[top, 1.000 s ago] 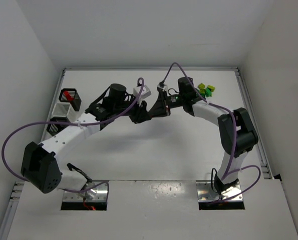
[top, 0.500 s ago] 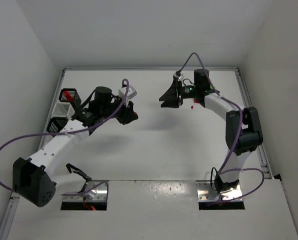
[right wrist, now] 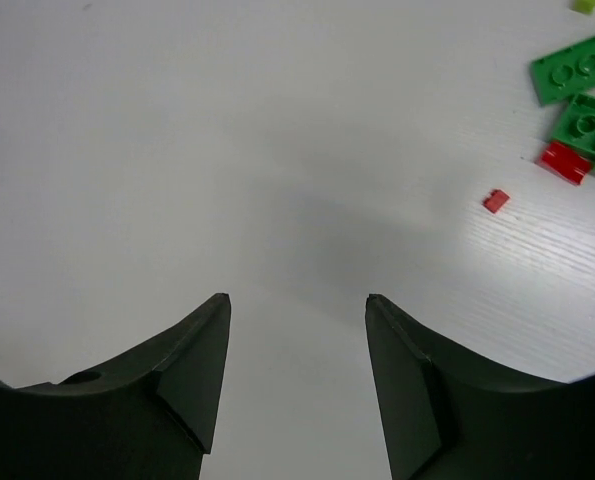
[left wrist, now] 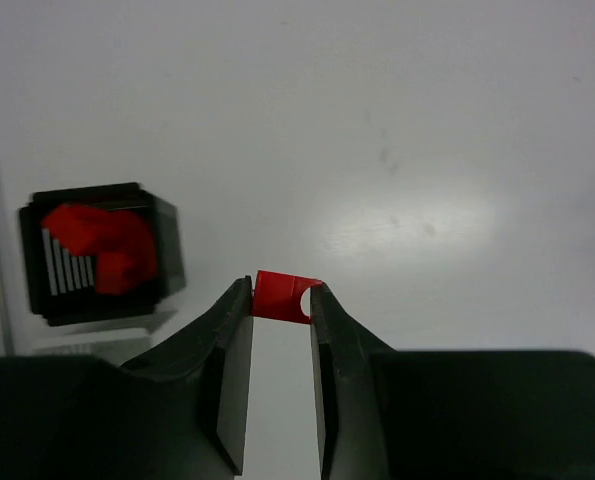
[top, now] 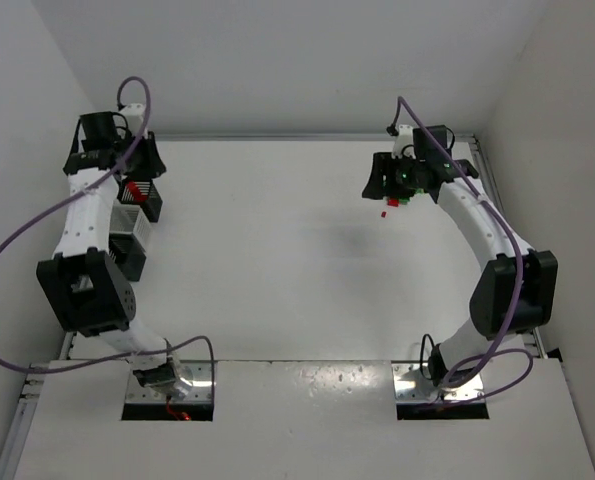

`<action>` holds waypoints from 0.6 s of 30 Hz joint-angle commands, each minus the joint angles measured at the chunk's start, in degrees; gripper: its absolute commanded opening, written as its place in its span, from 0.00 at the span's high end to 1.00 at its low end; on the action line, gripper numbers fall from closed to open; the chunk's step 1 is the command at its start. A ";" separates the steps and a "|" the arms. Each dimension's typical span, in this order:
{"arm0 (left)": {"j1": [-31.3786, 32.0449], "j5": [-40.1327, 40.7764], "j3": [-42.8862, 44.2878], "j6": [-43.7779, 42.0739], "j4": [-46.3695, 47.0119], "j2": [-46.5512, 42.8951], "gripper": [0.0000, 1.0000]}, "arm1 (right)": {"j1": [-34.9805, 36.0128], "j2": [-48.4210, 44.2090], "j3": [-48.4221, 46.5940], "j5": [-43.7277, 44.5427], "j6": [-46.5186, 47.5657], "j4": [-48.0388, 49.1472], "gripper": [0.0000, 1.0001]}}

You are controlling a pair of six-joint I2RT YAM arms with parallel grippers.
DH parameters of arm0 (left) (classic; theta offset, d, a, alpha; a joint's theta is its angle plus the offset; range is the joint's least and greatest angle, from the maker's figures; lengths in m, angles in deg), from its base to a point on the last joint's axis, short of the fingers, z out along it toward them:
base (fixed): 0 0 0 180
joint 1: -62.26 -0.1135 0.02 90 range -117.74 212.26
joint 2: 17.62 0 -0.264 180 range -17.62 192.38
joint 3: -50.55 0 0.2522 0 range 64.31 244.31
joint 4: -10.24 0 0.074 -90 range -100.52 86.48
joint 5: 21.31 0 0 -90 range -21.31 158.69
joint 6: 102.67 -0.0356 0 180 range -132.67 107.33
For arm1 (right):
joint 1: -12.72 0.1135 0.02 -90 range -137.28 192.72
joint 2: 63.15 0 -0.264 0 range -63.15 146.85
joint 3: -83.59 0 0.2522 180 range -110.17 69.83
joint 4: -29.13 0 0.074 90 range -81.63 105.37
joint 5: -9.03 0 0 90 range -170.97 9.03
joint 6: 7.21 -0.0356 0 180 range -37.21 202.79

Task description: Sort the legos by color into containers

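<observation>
The left arm rises from its base, folds at the elbow near the table's [top: 277, 290] left edge and stretches along that edge to the far left corner, its wrist bent down above the row of bins; the left gripper [left wrist: 279, 290] points down with its jaws narrowed onto a small red brick [left wrist: 277, 300], pinched between the two fingertips; in the wrist view the brick hangs over bare table just right of a black bin [left wrist: 167, 250] that holds red bricks. Next in the row, nearer the bases, stand a white bin [top: 125, 218] and a second black bin [top: 127, 258]. The right arm climbs the right side, bends at its elbow and leans back to the far right, wrist turned leftward; the right gripper [right wrist: 297, 300] has its jaws spread wide with nothing between them, above bare table. A tiny loose red piece [right wrist: 496, 201] lies beyond its right finger; green plates [right wrist: 577, 70] and another red block [right wrist: 564, 162] lie together farther right.
</observation>
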 commanded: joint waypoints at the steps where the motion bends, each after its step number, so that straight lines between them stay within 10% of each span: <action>1: -5.88 0.70 6.73 0.89 -3.55 7.45 0.99 | 0.23 -2.41 2.01 5.81 4.59 -0.79 0.43; 18: -9.67 9.56 20.80 2.48 -3.55 25.13 0.91 | 0.23 -2.42 2.62 5.28 5.21 -1.40 0.43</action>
